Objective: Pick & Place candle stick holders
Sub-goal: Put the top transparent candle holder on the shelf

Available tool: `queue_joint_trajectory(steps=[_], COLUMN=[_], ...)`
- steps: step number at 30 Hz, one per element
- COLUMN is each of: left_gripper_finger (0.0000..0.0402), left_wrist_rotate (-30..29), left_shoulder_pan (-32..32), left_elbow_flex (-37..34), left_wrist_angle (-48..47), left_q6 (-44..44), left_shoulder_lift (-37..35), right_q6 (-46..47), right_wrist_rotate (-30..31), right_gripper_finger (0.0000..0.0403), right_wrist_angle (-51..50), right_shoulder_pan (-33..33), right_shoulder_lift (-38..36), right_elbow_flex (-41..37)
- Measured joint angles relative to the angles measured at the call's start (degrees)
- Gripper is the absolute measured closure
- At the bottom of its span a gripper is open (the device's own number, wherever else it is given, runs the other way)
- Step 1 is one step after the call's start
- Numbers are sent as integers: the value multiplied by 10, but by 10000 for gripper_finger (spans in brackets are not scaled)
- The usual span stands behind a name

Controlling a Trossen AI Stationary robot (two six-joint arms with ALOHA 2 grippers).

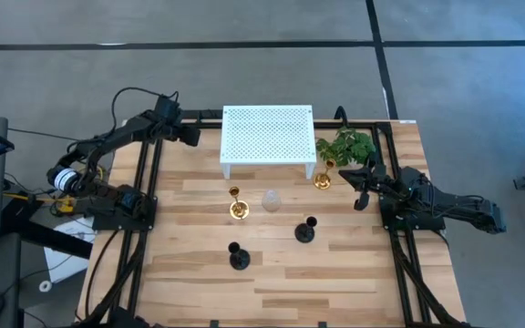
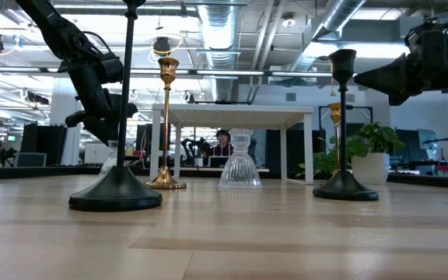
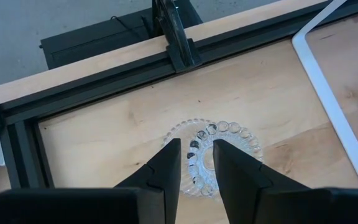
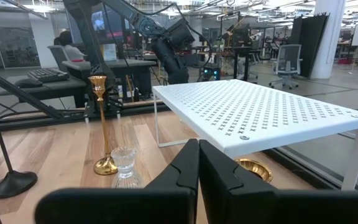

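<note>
My left gripper (image 3: 196,163) hangs at the far left corner of the table, beside the white perforated rack (image 1: 268,134); its fingers (image 3: 166,168) stand a narrow gap apart, directly above a clear glass holder (image 3: 211,155) with a beaded rim, seen from straight over it. That holder rests on the wood just inside the dark table frame (image 3: 104,81). I cannot tell whether the fingertips touch the glass.

My right gripper (image 4: 199,163) sits at the right side of the table, near the green leafy plant (image 1: 346,144); its fingers are pressed together with nothing between them, and it points across the table toward the rack.

Holders on the table. A second clear glass holder (image 1: 271,199) stands upright near the table's middle, in front of the rack. A gold holder (image 1: 237,204) stands just to its left. Another gold holder (image 1: 324,176) stands by the rack's front right leg, close to the plant; in the right wrist view only its round cup top shows by the rack's edge. Two black holders stand nearer the front edge: one (image 1: 306,229) right of centre, one (image 1: 238,256) left of centre and closer to the front. All four stemmed holders are upright and apart from each other.

In the low view a person (image 2: 223,144) is visible in the room beyond the rack.
</note>
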Motion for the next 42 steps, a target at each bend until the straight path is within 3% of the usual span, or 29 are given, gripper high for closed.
queue_joint_trajectory(steps=[22, 28, 37, 42], left_gripper_finger=[307, 307, 367, 370], left_wrist_rotate=[1, 47, 59, 55], left_shoulder_pan=[0, 1, 0, 0], left_elbow_flex=[-1, -1, 0, 0], left_wrist_angle=[41, 45, 42, 36], left_q6=[0, -2, -4, -3], left_shoulder_lift=[1, 1, 0, 0], right_q6=[0, 0, 0, 0], right_wrist_rotate=[0, 0, 0, 0], right_gripper_finger=[403, 403, 403, 403], right_wrist_angle=[0, 0, 0, 0], right_shoulder_pan=[0, 0, 0, 0], right_shoulder_lift=[0, 0, 0, 0], right_elbow_flex=[0, 0, 0, 0])
